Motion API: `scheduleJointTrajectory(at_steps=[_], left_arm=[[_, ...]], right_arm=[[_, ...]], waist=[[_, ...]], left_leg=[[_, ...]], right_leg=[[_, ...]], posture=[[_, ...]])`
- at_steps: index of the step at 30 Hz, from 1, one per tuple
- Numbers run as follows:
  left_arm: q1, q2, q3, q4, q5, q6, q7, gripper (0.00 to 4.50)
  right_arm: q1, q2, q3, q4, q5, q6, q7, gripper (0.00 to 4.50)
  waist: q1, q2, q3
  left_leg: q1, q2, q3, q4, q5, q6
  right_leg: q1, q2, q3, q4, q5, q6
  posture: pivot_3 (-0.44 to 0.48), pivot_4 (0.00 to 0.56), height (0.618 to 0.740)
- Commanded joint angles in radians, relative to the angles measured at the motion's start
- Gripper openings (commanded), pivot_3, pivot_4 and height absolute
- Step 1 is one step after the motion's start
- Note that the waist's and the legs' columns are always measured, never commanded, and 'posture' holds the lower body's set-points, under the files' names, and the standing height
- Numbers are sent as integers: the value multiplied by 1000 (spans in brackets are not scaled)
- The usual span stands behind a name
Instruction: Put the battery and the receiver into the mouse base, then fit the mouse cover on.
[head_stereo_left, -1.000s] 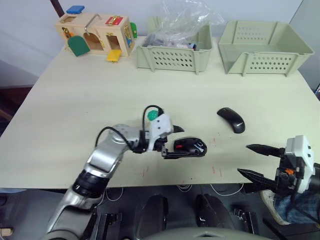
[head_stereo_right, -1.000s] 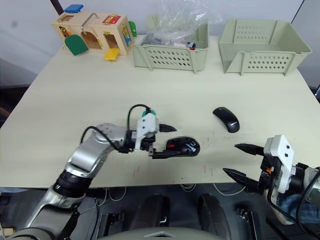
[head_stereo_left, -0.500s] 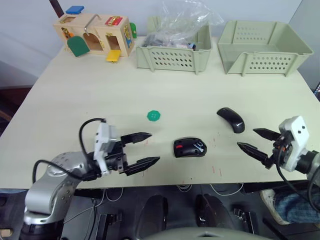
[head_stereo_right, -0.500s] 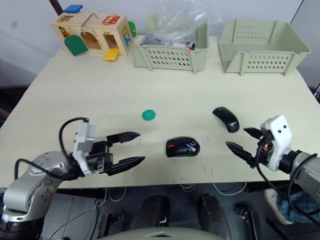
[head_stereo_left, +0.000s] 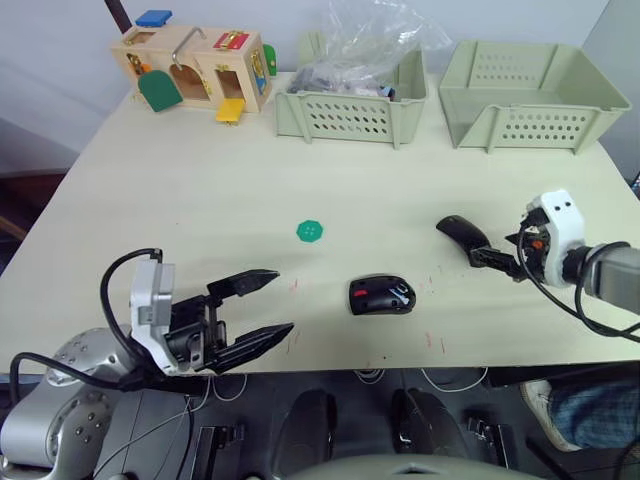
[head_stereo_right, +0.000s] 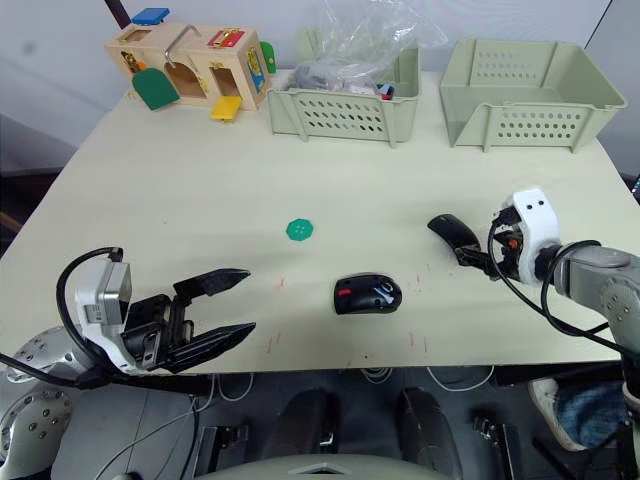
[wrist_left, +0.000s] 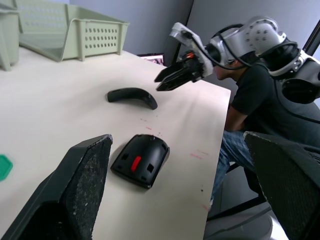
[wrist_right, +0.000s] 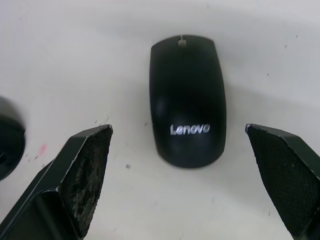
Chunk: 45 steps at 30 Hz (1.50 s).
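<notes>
A robot test lab: a plain cream table (head_stereo_left: 200, 190) against a grey wall holds 2 green perforated bins (head_stereo_left: 530, 85), a wooden latch-board toy (head_stereo_left: 195, 65), and a person sits alongside (wrist_left: 260, 100).

My head cameras look down over the whole table (head_stereo_left: 200, 200). My right wrist camera looks closely down on the mouse cover (wrist_right: 187, 100). My left wrist camera looks low across the table, sharing that cover.

A pale cream table (head_stereo_left: 200, 190) carries the mouse base (head_stereo_left: 381, 295) near its front edge, the mouse cover (head_stereo_left: 463, 234) to its right, and a green scalloped disc (head_stereo_left: 310, 231). Along the far edge stand a wooden latch box (head_stereo_left: 195, 68) and two pale green baskets (head_stereo_left: 350, 105) (head_stereo_left: 530, 95).
</notes>
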Motion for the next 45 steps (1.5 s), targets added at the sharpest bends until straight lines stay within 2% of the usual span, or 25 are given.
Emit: scheduleJointTrajectory(at_steps=[1, 12, 23, 45], left_arm=[[-1, 10, -5, -35, -9, -27, 3, 4470], [-11, 21, -26, -42, -16, -32, 29, 4470], [-8, 41, -29, -25, -1, -57, 0, 4470], [24, 46, -30, -16, 8, -87, -10, 4470]], right_arm=[[-21, 22, 11, 38, -52, -67, 18, 4500], [-19, 90, 55, 127, -141, -157, 80, 4500], [-21, 123, 76, 177, -209, -209, 124, 4500], [-3, 131, 64, 169, -259, -219, 164, 4500]], waist=[[0, 0, 0], [-2, 1, 0], [-1, 1, 0], [-1, 1, 1]], left_leg=[[0, 0, 0, 0, 0, 0], [0, 0, 0, 0, 0, 0], [0, 0, 1, 0, 0, 0], [0, 0, 1, -1, 0, 0]], right_leg=[[0, 0, 0, 0, 1, 1], [0, 0, 0, 0, 1, 2], [0, 0, 0, 0, 1, 2], [0, 0, 0, 0, 0, 0]], posture=[[0, 150, 740], [0, 150, 740], [0, 150, 740], [0, 150, 740]])
